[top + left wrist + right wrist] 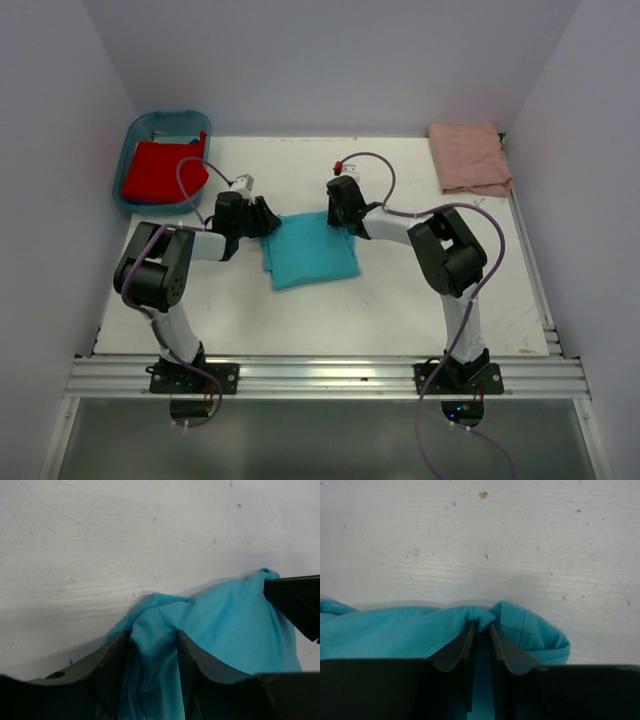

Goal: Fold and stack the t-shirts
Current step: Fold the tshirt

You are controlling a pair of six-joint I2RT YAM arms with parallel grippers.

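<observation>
Turquoise t-shirt (310,252) folded in the middle of the table (420,300). Left gripper (152,640) at its far left corner, fingers half apart, cloth between. Right gripper (482,626) at its far right corner, fingers narrow but opening, letting go of cloth. Pink t-shirt (470,158) far right; red t-shirt (160,172) in blue tub (135,135) far left.

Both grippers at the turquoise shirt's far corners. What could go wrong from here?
1. left gripper: jaws parted, but the turquoise shirt is bunched between them; lifting away could snag it and drag the fold open.
2. right gripper is letting go of the other corner; a one-sided pull may skew the fold.
</observation>
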